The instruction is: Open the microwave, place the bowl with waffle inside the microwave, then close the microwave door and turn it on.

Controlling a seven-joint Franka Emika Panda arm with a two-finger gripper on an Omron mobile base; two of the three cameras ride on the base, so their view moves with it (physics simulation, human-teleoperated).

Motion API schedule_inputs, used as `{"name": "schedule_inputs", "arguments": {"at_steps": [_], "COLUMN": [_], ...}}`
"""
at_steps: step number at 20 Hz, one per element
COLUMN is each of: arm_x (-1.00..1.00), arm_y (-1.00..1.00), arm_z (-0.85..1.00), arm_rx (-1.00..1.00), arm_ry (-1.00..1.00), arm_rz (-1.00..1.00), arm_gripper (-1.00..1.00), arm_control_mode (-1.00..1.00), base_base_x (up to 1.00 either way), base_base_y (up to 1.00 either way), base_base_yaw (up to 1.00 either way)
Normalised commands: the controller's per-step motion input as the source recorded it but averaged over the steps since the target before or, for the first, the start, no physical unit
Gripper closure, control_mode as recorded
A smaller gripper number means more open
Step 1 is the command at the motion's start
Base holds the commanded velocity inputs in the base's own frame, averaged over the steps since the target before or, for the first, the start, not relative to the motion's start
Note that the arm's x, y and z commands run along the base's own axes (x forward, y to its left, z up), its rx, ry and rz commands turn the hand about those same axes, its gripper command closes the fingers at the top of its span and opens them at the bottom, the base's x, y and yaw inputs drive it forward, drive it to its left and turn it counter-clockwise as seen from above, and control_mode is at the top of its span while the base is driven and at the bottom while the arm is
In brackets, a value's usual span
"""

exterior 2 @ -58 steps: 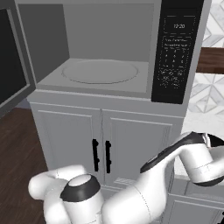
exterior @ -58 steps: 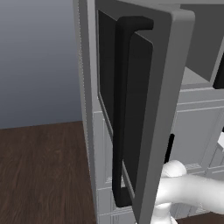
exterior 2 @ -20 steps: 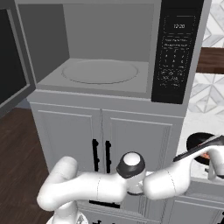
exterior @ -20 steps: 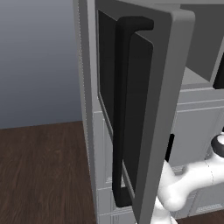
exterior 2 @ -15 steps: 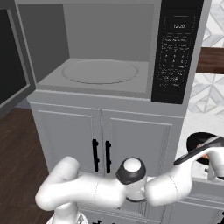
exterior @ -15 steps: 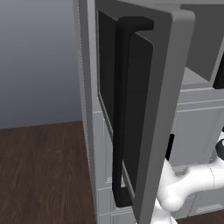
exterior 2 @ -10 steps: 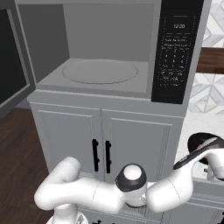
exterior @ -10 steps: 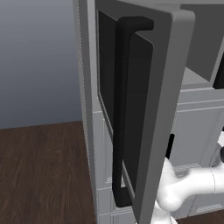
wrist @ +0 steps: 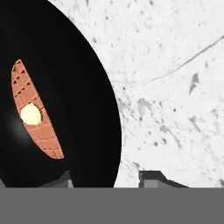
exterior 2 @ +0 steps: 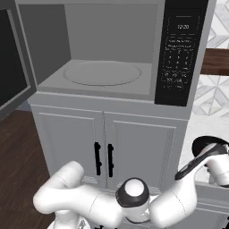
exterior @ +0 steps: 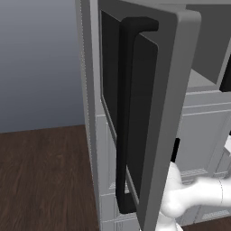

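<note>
The microwave (exterior 2: 181,58) stands open, its grey cavity and round turntable (exterior 2: 103,74) bare. The microwave door (exterior: 176,113) is swung wide, with its long black handle (exterior: 124,113) facing me; its edge (exterior 2: 13,67) also shows in the right base view. In the hand view a black bowl (wrist: 65,65) holds an orange waffle (wrist: 37,127) with a pale pat on it. My gripper (wrist: 109,178) straddles the bowl's right rim, one fingertip (wrist: 66,178) inside and the other (wrist: 153,177) over the counter. Whether the jaws pinch the rim is unclear.
The bowl rests on a white marbled counter (wrist: 175,87), to the right of the microwave. Grey cabinet doors with short black handles (exterior 2: 103,159) sit below the microwave. A tiled wall (exterior 2: 214,94) is at the right, and dark wood floor (exterior: 45,180) at the left.
The arm has stretched further right and its elbow has shifted the same way, with the hand at the right edge. The microwave door has stayed open and still.
</note>
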Motion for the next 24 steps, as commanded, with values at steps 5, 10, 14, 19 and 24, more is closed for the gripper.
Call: {"name": "schedule_inputs", "arguments": {"at_steps": [5,10,14,19,24], "arm_x": [0.00,-0.43,-0.81,-0.97,-1.00], "arm_y": [0.00,-0.10,-0.34,-0.12,0.00], "arm_z": [0.00,0.22,0.51,0.61,0.67], "arm_rx": [0.00,0.00,0.00,0.00,0.01], "arm_ry": [0.00,-0.02,-0.11,-0.08,-0.04], "arm_rz": [0.00,0.00,-0.04,-0.07,-0.04], "arm_gripper": [1.00,1.00,1.00,1.00,1.00], "arm_control_mode": [-1.00,-1.00,-1.00,-1.00,-1.00], "base_base_x": [0.00,0.00,0.00,0.00,0.00], "base_base_y": [0.00,0.00,0.00,0.00,0.00], "base_base_yaw": [0.00,0.00,0.00,0.00,0.00]}}
